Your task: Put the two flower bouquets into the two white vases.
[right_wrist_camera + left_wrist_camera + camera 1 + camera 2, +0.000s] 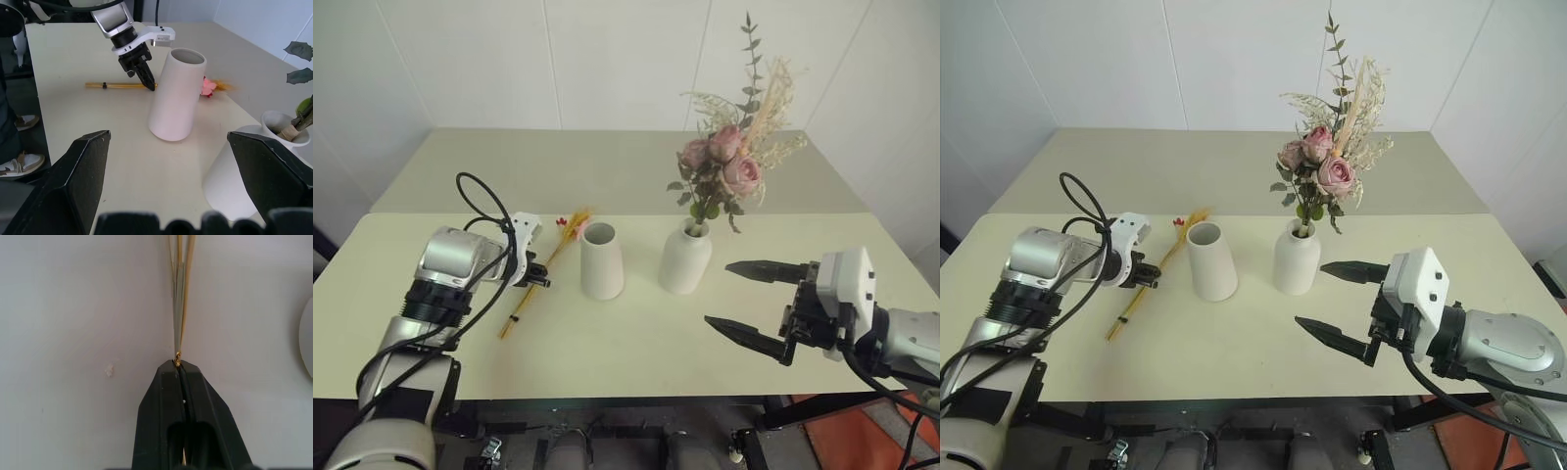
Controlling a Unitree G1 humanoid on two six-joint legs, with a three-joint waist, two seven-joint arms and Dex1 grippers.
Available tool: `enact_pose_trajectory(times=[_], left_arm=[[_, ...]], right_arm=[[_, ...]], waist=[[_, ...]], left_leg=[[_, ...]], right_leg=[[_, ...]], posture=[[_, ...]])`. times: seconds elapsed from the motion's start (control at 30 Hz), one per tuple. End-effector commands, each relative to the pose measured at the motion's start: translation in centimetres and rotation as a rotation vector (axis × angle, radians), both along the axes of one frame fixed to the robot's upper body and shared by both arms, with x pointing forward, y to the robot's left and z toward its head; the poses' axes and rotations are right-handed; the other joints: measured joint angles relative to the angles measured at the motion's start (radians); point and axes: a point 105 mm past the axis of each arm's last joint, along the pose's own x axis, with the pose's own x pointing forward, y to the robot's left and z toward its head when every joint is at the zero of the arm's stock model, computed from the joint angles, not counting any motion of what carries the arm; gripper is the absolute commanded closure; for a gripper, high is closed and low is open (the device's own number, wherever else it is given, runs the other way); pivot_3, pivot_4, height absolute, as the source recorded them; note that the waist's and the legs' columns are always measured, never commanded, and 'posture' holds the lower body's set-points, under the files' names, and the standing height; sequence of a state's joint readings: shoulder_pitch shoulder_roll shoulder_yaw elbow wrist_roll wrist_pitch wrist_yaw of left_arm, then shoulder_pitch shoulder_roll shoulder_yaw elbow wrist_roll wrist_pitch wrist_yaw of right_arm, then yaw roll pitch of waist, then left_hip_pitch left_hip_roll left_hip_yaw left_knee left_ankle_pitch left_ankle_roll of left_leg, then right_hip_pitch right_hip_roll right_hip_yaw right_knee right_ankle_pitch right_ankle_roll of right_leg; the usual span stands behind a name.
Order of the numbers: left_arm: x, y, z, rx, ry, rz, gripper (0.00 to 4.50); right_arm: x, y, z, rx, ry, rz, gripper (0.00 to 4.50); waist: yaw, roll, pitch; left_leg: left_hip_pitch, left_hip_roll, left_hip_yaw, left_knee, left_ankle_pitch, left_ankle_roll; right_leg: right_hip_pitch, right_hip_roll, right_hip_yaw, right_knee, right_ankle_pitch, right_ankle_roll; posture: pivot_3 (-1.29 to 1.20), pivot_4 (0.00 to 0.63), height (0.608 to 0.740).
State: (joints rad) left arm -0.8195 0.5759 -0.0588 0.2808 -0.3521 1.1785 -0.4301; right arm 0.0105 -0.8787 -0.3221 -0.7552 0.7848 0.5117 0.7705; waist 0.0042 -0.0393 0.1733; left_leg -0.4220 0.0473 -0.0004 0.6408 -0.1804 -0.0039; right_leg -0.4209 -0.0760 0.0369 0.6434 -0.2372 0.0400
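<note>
Left gripper [146,78]: black jaws pinched on the thin straw bundle [530,290] lying flat on the cream table [607,352], beside the matte tapered vase [602,260]. Rose bunch [724,162] stands in the round-shouldered vase [685,259]. Right gripper [744,299]: jaws spread, empty.

No writing, label, brand mark, number or sign can be read anywhere in these pictures.
</note>
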Motion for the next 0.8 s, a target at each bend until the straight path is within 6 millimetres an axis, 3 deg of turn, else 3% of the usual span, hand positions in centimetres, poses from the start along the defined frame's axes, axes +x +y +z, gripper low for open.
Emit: enact_pose_trajectory(times=[0.03, 0.13, 0.27, 0.37, 0.53, 0.67, 0.8], left_arm=[[1.7, 1.4, 6.2, -0.149, -0.392, 0.116, 4.48], [1.6, 3.0, 10.5, -0.424, -0.57, 0.115, 4.48], [-1.1, 4.7, 17.6, -0.861, -0.839, -0.066, 4.48], [-2.2, 4.3, 20.1, -0.981, -0.929, -0.198, 4.48], [-2.5, 2.0, 22.0, -1.153, -0.948, -0.38, 4.48], [-2.4, 0.0, 22.0, -1.294, -0.928, -0.516, 4.48], [-1.5, -1.8, 21.3, -1.301, -0.895, -0.57, 4.48]], right_arm=[[-0.2, 0.2, 0.8, 0.01, -0.057, -0.005, 0.0], [-0.5, 0.2, 0.9, 0.034, -0.056, -0.016, 0.0], [-0.5, 0.2, 0.7, 0.05, -0.061, -0.042, 0.0], [-0.4, 0.4, 0.5, 0.061, -0.069, -0.055, 0.0], [-0.3, 1.0, 0.3, 0.091, -0.085, -0.065, 0.0], [-0.3, 1.4, 0.1, 0.099, -0.097, -0.079, 0.0], [-0.3, 1.4, 0.1, 0.1, -0.11, -0.096, 0.0]], waist=[[0.002, -0.001, 0.001], [-0.003, -0.004, 0.002], [-0.007, -0.004, 0.002], [-0.007, -0.004, 0.002], [0.005, -0.005, 0.002], [0.004, -0.005, 0.002], [-0.004, -0.005, 0.002]], left_leg=[[-0.001, 0.0, 0.0, 0.0, 0.0, 0.0], [-0.002, 0.0, 0.0, 0.001, 0.0, 0.0], [-0.002, 0.0, 0.0, 0.001, 0.0, 0.0], [0.0, 0.0, 0.0, 0.001, 0.0, 0.0], [0.0, 0.0, 0.0, 0.003, 0.0, 0.0], [0.0, -0.001, 0.0, 0.003, 0.0, 0.0], [0.0, -0.001, 0.0, 0.003, 0.0, 0.0]], right_leg=[[-0.001, 0.0, 0.0, 0.0, 0.003, -0.004], [-0.002, 0.0, 0.0, 0.0, 0.005, -0.006], [-0.001, 0.0, 0.0, 0.0, 0.005, -0.006], [0.001, 0.0, 0.0, -0.001, 0.005, -0.005], [0.003, 0.0, -0.001, -0.001, 0.003, 0.0], [0.003, 0.0, -0.001, -0.001, 0.003, 0.0], [0.002, 0.0, 0.0, -0.001, 0.003, 0.0]], posture=[[0.0, 0.15, 0.74], [0.0, 0.15, 0.74], [0.0, 0.15, 0.74], [0.0, 0.15, 0.74], [0.0, 0.15, 0.74], [0.0, 0.15, 0.74], [0.0, 0.15, 0.74]])
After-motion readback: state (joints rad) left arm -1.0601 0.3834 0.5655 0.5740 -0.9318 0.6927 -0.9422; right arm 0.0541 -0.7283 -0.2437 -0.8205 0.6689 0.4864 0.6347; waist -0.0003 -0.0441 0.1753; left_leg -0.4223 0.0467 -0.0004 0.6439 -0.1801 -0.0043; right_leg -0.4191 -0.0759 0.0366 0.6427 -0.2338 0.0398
